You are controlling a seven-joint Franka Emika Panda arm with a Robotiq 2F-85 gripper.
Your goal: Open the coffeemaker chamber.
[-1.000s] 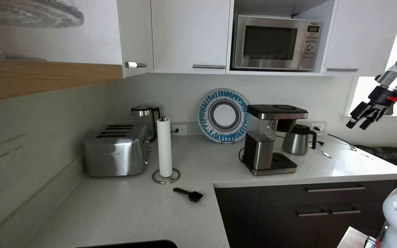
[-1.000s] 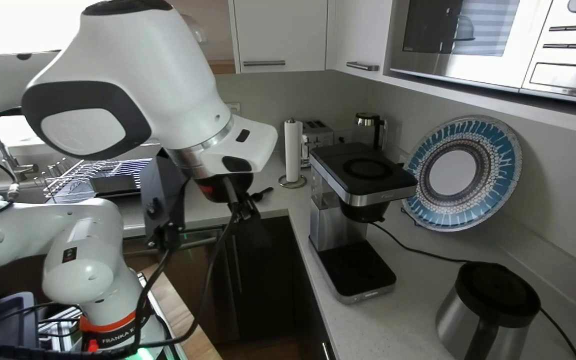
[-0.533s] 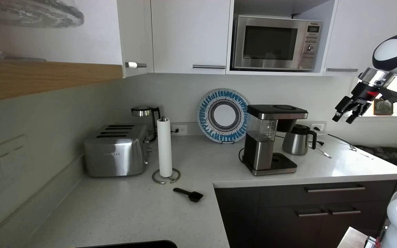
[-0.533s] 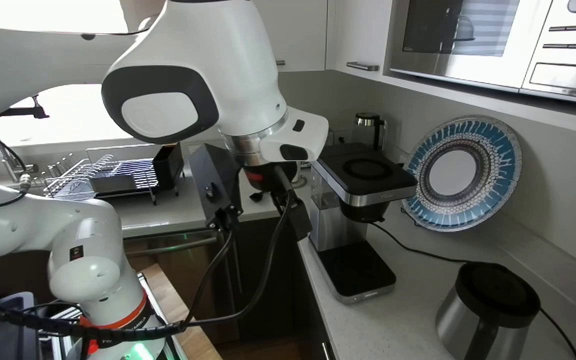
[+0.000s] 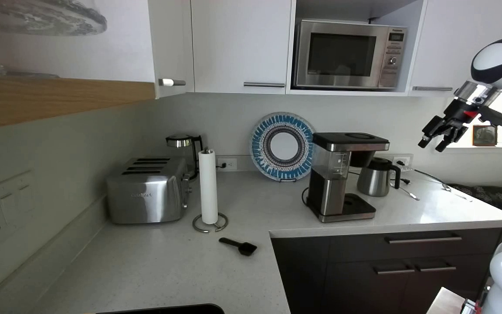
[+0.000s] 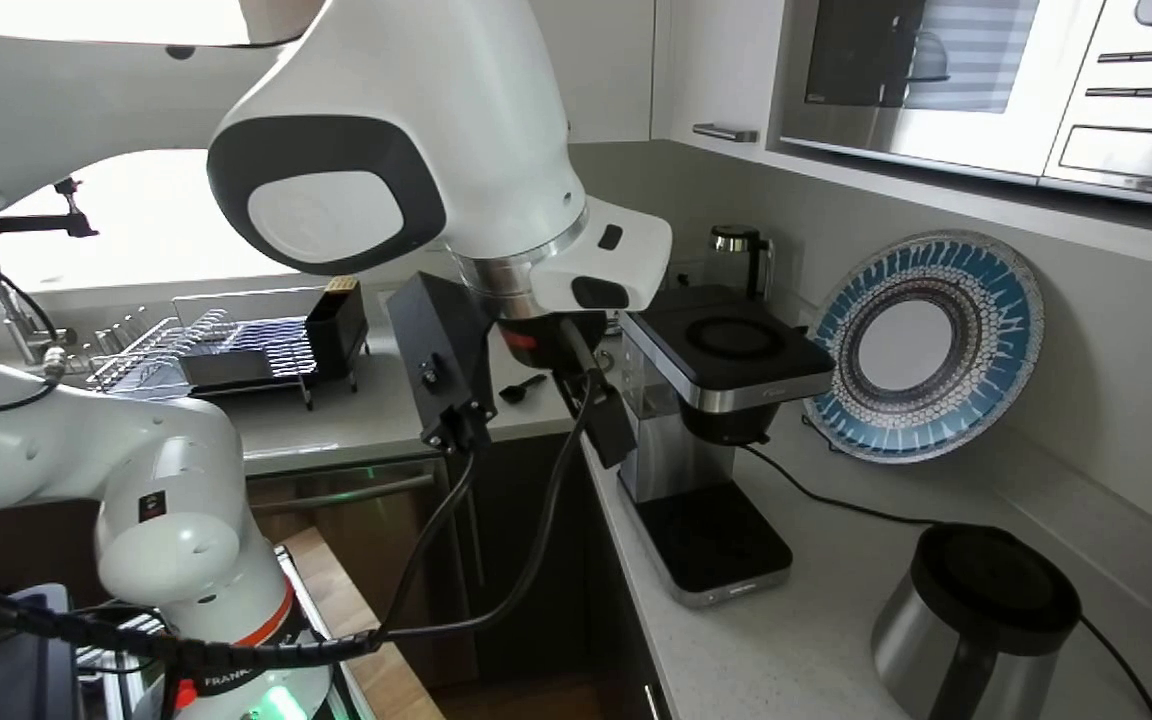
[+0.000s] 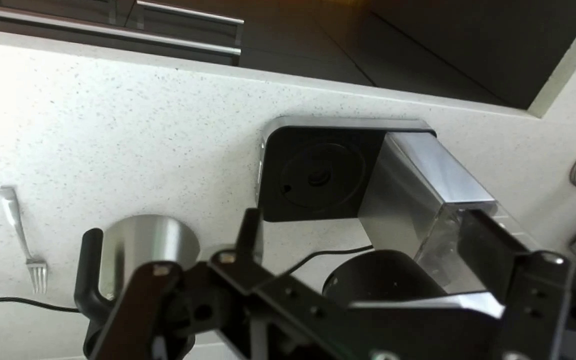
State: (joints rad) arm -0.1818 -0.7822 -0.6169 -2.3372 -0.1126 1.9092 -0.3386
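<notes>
Currently, one coffeemaker chamber (image 5: 350,141), atop the upright coffeemaker (image 5: 333,196) on the counter (image 5: 259,200), just left of the metal jug (image 5: 373,181). Capped by a flat black lid (image 6: 736,338), down and level. Set with long axis left to right in an exterior view, overhanging end (image 5: 371,146) pointing right. Also, one gripper (image 5: 431,145): right of chamber and apart, tilted down and left, with fingers (image 7: 485,245) spread wide.
</notes>
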